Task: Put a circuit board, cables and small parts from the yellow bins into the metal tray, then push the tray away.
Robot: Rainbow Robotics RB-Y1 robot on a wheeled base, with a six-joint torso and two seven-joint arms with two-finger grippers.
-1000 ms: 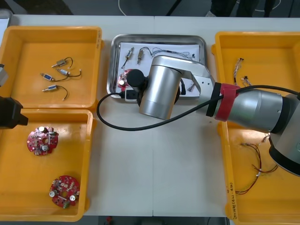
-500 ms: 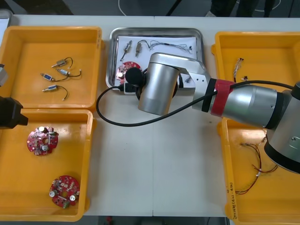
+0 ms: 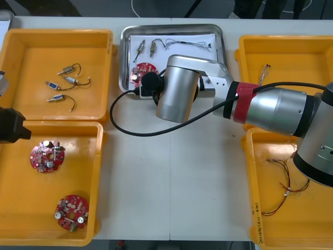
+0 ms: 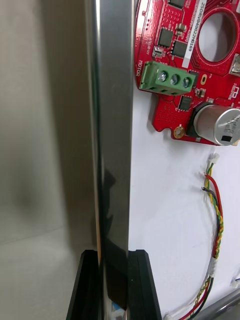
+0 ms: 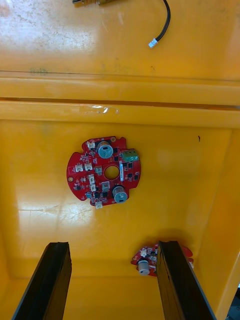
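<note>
The metal tray, white inside, lies at the table's far middle. It holds a red circuit board, two small metal parts and a thin cable. My right arm reaches over the tray's near side. In the right wrist view my right gripper is shut on the tray rim, with the circuit board and a red and yellow cable just inside. My left gripper hangs open above two circuit boards in the near left yellow bin.
The far left bin holds several small metal parts with black leads. Both right bins hold cables. The arm's own black cable loops over the table in front of the tray. Shoes show past the far edge.
My right arm has slid the tray toward the table's far edge, with its contents riding along. The left arm has stayed put.
</note>
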